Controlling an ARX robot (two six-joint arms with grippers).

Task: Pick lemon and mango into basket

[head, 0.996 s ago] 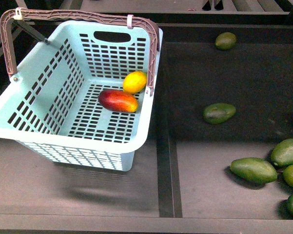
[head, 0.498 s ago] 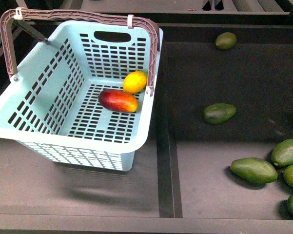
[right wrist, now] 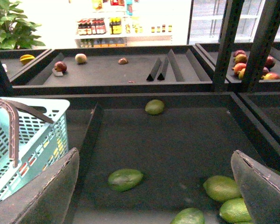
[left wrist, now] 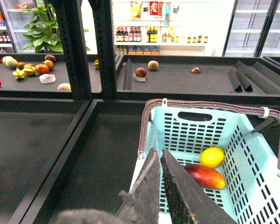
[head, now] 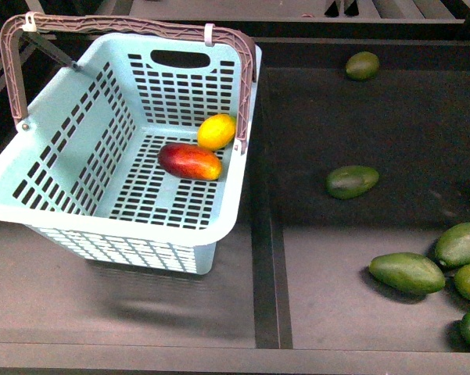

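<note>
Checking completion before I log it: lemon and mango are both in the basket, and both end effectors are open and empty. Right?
Not quite. The left end effector is shut with nothing between its fingers, as the left wrist view shows. The rest holds: lemon and mango lie in the basket, and the right end effector is open and empty.

Front view is evenly lit from overhead and sharp throughout. A soft, diffuse shadow is cast by the basket [head: 102, 211] onto the dark near shelf surface. Mild gloss is seen on the mango [head: 189, 161] and lemon [head: 217, 131], no hard glare. In both wrist views the far shop background is blown out to near white. The left tool [left wrist: 159, 161] fingers are rendered close and slightly soft; the right tool [right wrist: 158, 186] fingers [right wrist: 51, 191] are blurred at the frame corners. Slight perspective lean is noted on the uprights.
</note>
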